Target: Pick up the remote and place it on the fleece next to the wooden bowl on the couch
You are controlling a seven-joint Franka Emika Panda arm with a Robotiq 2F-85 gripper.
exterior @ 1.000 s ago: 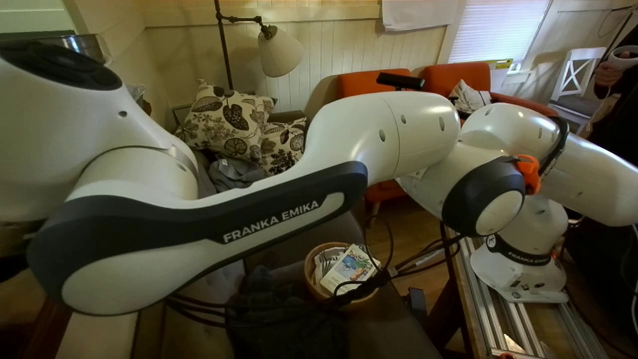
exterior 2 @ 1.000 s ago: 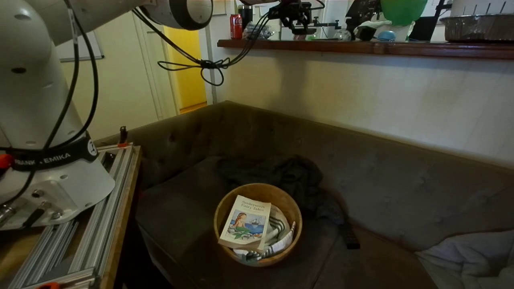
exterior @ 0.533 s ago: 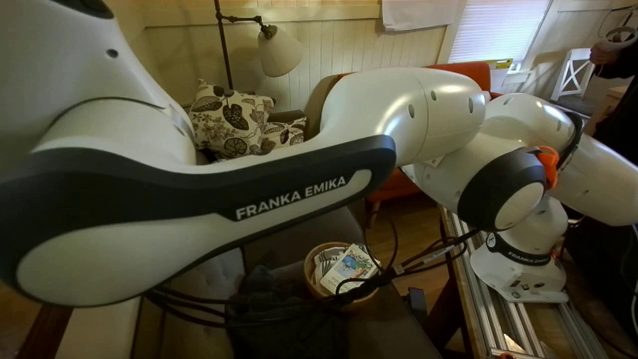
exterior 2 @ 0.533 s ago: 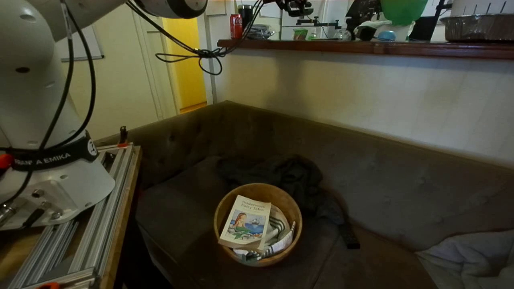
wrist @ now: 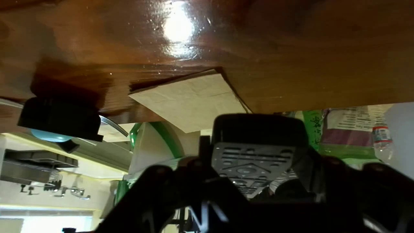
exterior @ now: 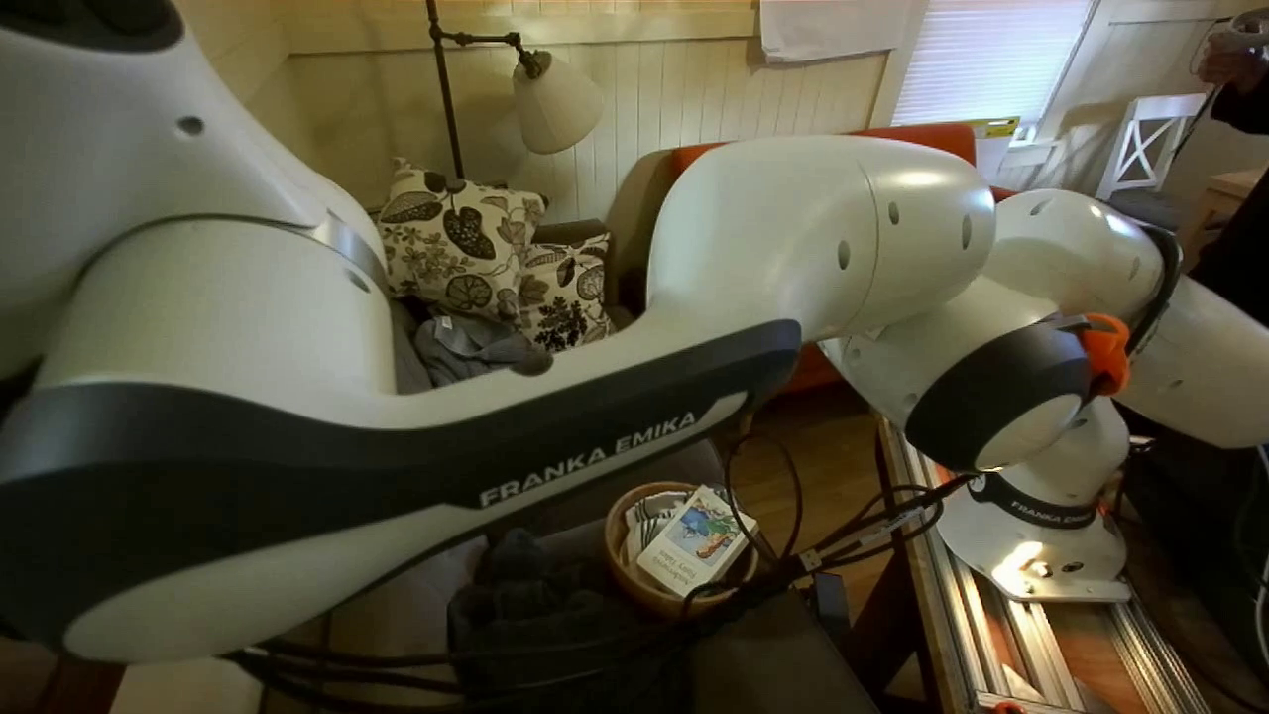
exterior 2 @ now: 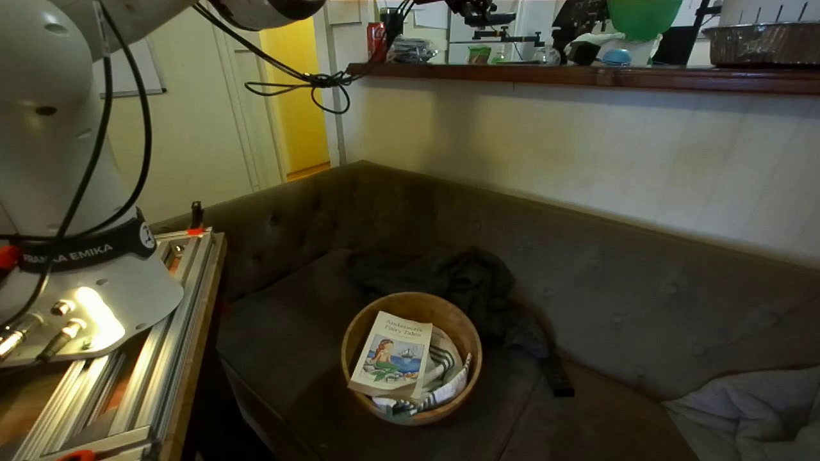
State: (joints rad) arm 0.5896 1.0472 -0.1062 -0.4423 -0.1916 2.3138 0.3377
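A black and silver remote [wrist: 250, 163] is between my gripper's fingers [wrist: 260, 155] in the wrist view, which stands upside down. In an exterior view my gripper [exterior 2: 487, 14] is at the top edge, above the wooden ledge and partly cut off. The wooden bowl [exterior 2: 451, 318] stands on the couch [exterior 2: 608, 282]; it also shows in an exterior view [exterior: 623, 575]. It holds a book and a striped cloth. The dark fleece [exterior 2: 474, 275] lies crumpled behind and beside the bowl, also in an exterior view [exterior: 555, 615]. A dark remote-like object [exterior 2: 556, 376] lies at the fleece's end.
The wooden ledge [exterior 2: 576, 78] behind the couch carries a red can [exterior 2: 376, 40], a foil pan [exterior 2: 765, 48] and other items. A flat paper piece [wrist: 190, 100] and a black object [wrist: 59, 118] lie on it. A grey cloth [exterior 2: 756, 410] lies on the couch. Arm cables [exterior 2: 320, 80] hang loosely.
My gripper has risen and is now partly out of the top of an exterior view. The arm and cables have shifted. A bright light now falls on the robot base. The bowl and fleece have not moved.
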